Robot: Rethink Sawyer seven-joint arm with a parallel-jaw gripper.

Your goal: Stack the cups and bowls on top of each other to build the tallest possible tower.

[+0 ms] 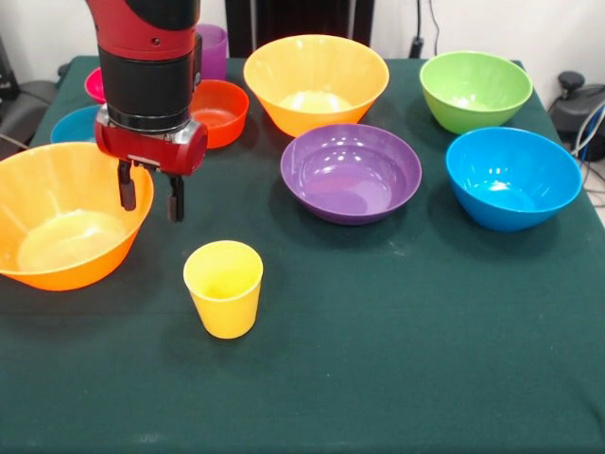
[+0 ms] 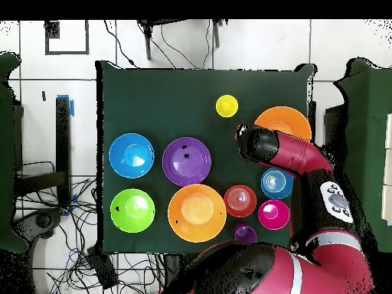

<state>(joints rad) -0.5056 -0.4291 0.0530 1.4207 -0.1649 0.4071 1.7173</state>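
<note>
1. Large orange bowl (image 1: 66, 227), at the left edge of the front view, rested upright on the green tabletop (image 1: 397, 359) and was empty; no tower had yet been formed
2. Small blue bowl (image 1: 74, 125) and pink bowl (image 1: 94, 83) lay behind it, partly hidden by the arm
3. Gripper (image 1: 150, 195) hung astride the orange bowl's rim, its two black fingers (image 1: 126, 187) apart and holding nothing
4. Yellow cup (image 1: 224, 288) stood upright, mouth up, alone on the tabletop, in front of the gripper and near the orange bowl without touching it
5. Red-orange bowl (image 1: 219, 112) and purple cup (image 1: 212, 49) sat behind the gripper, at the far side
6. Second large orange bowl (image 1: 315, 83), wide purple bowl (image 1: 351, 172), green bowl (image 1: 475, 90) and medium blue bowl (image 1: 513, 177) occupied the centre and right, none nested in another
7. Judged step in hand: grasping the large orange bowl. To do it well, the fingers would need to be kept over the orange bowl's rim with one inside and one outside the wall, lowered squarely, and closed gently, since the tapered plastic could slip or tip
8. In the overhead view the yellow cup (image 2: 227, 106) lay close to the orange bowl (image 2: 285, 121)
</note>
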